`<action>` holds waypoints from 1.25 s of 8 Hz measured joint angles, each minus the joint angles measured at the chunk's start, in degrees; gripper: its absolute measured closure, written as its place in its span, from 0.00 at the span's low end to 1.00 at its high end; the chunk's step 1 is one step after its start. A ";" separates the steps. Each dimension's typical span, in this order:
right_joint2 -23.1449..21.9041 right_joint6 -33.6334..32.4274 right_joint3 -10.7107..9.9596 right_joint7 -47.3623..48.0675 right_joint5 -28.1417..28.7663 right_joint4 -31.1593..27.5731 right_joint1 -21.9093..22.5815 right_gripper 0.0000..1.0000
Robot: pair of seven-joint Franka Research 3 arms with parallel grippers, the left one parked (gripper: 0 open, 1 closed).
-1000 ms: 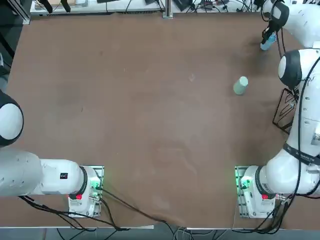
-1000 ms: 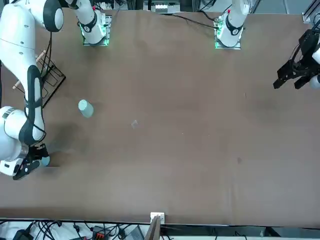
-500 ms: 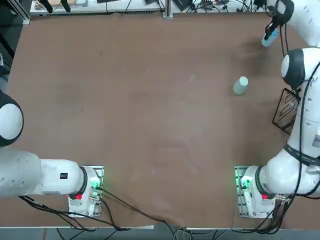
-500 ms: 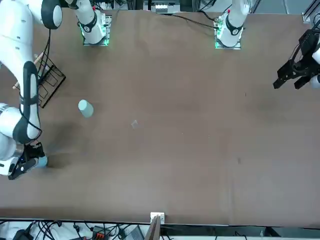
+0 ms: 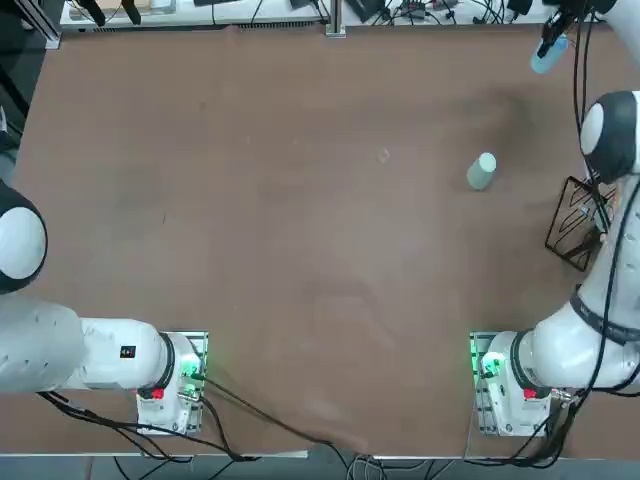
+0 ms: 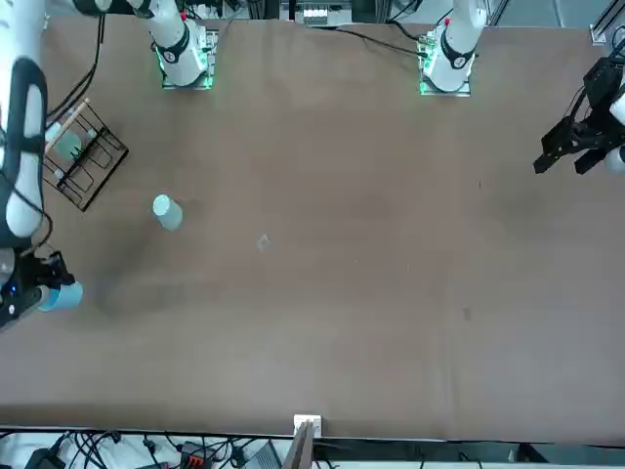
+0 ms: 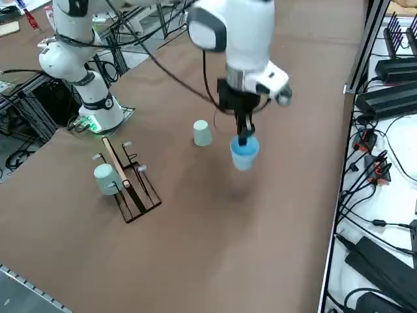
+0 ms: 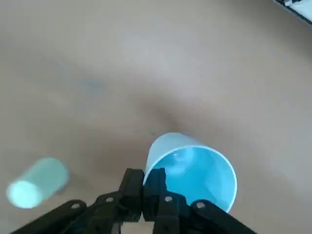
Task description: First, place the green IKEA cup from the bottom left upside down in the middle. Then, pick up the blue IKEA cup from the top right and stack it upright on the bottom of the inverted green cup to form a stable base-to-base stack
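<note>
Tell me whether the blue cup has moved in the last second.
Yes. In the top view the blue cup, pinched in the right gripper, has drawn farther from the unmoved green cup, toward the table's far edge.

Right gripper (image 6: 41,289) sat at the picture's left edge, pinched on the blue IKEA cup (image 6: 64,295), which appeared clear of the table (image 6: 342,244), though height was hard to judge. Green IKEA cup (image 6: 167,212) stood apart, upside down. Black wire rack (image 6: 80,158) lay beyond, holding a pale cup (image 6: 66,145).
</note>
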 joint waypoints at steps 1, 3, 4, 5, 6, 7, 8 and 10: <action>-3.88 -0.15 0.05 4.68 -0.03 -3.96 2.29 0.97; -11.07 -0.14 0.08 14.56 -0.18 -11.89 7.40 0.97; -14.32 0.14 0.08 19.05 -1.13 -15.68 9.39 0.97; -17.21 0.40 0.08 23.58 -2.93 -18.90 11.08 0.97; -19.78 0.95 0.09 27.53 -4.68 -21.85 12.74 0.97; -22.10 2.56 0.13 29.83 -5.98 -24.84 14.16 0.97; -24.18 4.98 0.13 30.85 -6.68 -27.93 15.01 0.97; -27.75 9.86 0.18 31.57 -6.89 -33.97 15.34 0.97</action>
